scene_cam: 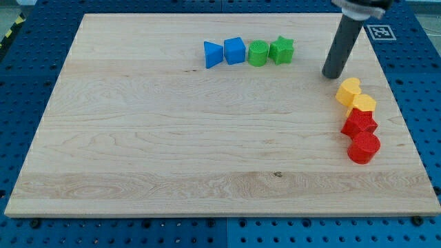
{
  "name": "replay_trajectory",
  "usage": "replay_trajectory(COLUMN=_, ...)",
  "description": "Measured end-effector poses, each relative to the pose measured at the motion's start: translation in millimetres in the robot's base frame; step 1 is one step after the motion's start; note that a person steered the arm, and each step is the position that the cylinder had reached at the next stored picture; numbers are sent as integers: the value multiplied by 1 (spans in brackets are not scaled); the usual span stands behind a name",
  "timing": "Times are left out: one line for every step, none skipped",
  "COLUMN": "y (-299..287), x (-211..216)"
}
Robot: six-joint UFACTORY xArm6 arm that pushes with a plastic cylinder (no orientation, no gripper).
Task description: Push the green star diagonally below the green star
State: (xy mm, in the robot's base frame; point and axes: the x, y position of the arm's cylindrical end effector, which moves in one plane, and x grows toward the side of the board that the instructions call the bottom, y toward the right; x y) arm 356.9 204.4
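Observation:
The green star [282, 49] lies near the view's top, at the right end of a row of blocks. To its left, touching it, is a green round block [258, 53]. My tip [333, 74] rests on the board to the right of the green star and slightly lower, about a block's width or more away from it. The rod rises from the tip towards the view's top right.
A blue cube [235, 50] and a blue triangle [212, 54] continue the row to the left. At the right edge, a column holds a yellow heart [348, 90], a yellow hexagon [363, 105], a red star [360, 123] and a red cylinder [364, 147]. The wooden board [138, 138] sits on a blue pegboard.

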Motion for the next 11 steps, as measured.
replay_trajectory(y=23, x=-5)
replay_trajectory(y=33, x=-15)
replay_trajectory(y=26, x=-42)
replay_trajectory(y=-3, x=-68)
replay_trajectory(y=-32, x=-79)
replay_trajectory(y=-58, x=-77)
replay_trajectory(y=-65, x=-61)
replay_trajectory(y=-65, x=-30)
replay_trajectory(y=-64, x=17)
replay_trajectory(y=-57, x=38)
replay_trajectory(y=-40, x=-8)
